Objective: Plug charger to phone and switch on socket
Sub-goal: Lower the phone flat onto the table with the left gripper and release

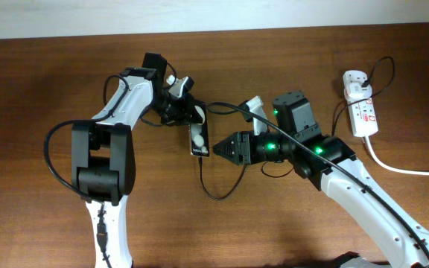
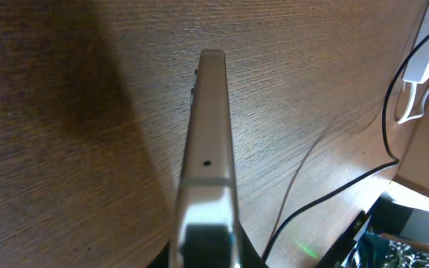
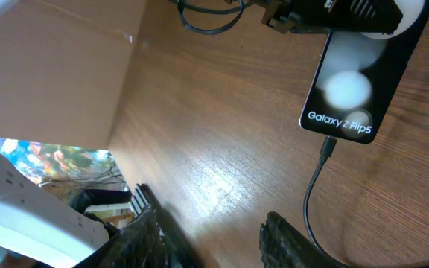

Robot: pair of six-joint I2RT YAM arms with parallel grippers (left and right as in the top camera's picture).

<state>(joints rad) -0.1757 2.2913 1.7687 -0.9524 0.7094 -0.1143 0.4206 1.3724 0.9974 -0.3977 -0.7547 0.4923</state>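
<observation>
Socket setting too small to tell

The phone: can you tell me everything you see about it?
The phone is a small, shiny black rectangle, face up, with two fuzzy white round shapes and white words saying "Galaxy Z Flip5". Its thin side edge looks like pale metal with a tiny hole. The left gripper is shut on one end. The charger, a thin black cable, is plugged into the other end. The phone is held tilted over the brown wooden table.
</observation>
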